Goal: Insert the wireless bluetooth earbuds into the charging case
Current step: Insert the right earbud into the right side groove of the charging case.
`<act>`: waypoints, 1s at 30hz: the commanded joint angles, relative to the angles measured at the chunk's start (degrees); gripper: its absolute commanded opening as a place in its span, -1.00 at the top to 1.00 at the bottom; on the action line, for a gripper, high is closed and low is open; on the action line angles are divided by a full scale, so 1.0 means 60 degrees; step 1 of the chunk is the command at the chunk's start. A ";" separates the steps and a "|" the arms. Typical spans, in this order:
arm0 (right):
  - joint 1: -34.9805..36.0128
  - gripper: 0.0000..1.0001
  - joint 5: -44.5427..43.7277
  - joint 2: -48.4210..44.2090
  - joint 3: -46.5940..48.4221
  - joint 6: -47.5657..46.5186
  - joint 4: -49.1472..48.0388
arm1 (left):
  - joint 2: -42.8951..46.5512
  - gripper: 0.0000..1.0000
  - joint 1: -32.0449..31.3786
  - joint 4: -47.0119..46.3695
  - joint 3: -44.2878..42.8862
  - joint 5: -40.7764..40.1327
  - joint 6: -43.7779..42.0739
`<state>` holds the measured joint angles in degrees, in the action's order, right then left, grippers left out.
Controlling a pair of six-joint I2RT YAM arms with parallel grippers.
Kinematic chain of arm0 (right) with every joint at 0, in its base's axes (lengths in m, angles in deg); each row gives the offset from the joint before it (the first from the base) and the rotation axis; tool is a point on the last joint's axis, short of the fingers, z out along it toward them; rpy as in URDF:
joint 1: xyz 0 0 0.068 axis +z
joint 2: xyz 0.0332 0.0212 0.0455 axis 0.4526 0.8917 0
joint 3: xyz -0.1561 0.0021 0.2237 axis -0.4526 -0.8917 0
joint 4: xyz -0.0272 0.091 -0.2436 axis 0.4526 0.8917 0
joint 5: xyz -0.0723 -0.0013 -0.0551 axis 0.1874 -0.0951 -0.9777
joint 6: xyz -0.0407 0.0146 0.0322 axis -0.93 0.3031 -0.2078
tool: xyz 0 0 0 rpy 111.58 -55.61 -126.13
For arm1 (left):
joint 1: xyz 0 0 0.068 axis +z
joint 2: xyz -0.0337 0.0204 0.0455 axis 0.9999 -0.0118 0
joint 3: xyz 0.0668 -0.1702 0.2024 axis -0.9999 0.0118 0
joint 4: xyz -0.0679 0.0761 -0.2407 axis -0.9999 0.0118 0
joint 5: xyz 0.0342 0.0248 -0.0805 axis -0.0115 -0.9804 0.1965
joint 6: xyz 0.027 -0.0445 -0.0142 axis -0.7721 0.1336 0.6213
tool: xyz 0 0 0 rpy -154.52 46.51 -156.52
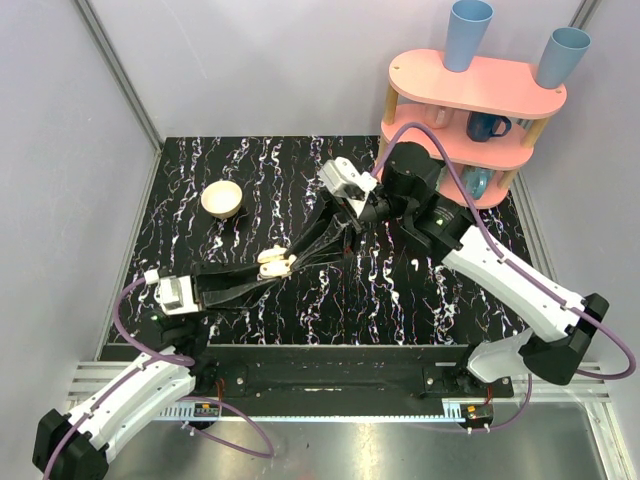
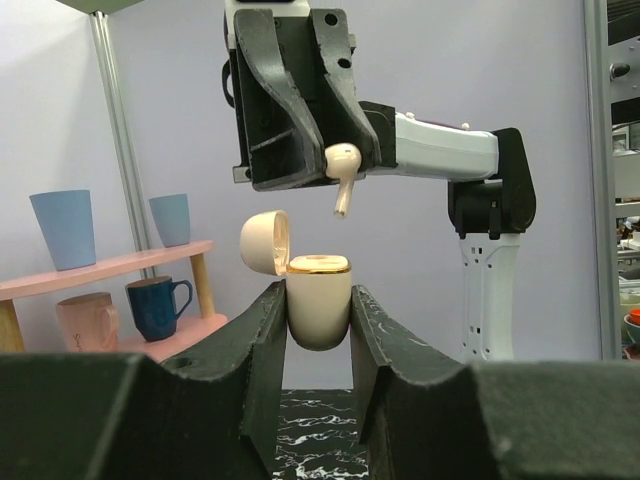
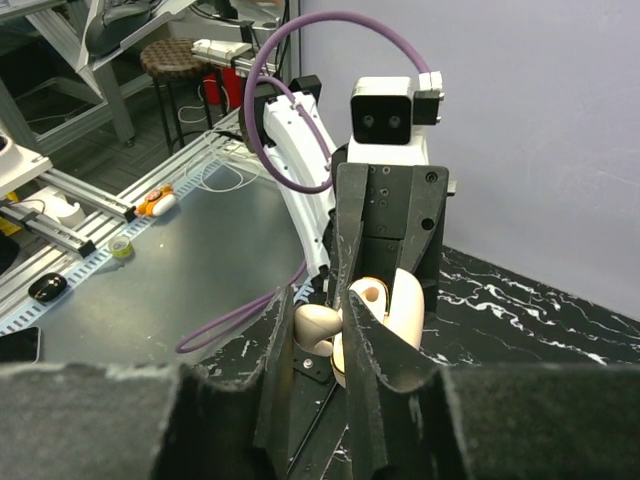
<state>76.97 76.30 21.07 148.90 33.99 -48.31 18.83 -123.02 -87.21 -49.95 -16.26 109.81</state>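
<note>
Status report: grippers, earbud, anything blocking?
Left gripper shut on charging case, lid open. Right gripper shut on earbud, above case, not yet in. Gap between clear.

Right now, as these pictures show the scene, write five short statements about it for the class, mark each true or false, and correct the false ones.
1. The lid of the charging case stands open. True.
2. The left gripper grips the charging case. True.
3. The earbud already sits inside the case. False: the right gripper holds it in the air above the case.
4. The bowl stands on the pink shelf. False: it stands on the table.
5. Two blue cups stand on the shelf's top tier. True.
</note>
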 commanded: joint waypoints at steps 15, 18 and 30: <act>-0.0053 0.60 0.0637 0.0515 0.1441 -0.2066 0.2598 | -0.0168 1.00 -0.0010 0.0165 -0.0761 0.0666 0.0590; -0.0067 0.60 0.0622 0.0632 0.1573 -0.2155 0.2760 | -0.0169 1.00 -0.0024 0.0180 -0.0746 0.0666 0.0590; -0.0053 0.61 -0.0667 0.0647 0.1398 -0.2229 0.2819 | -0.0139 1.00 -0.0010 -0.0099 -0.0600 0.0710 0.0239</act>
<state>76.97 76.15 25.62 156.62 21.19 -30.69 18.06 -123.02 -84.21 -51.76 -13.29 112.46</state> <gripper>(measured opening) 0.279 0.321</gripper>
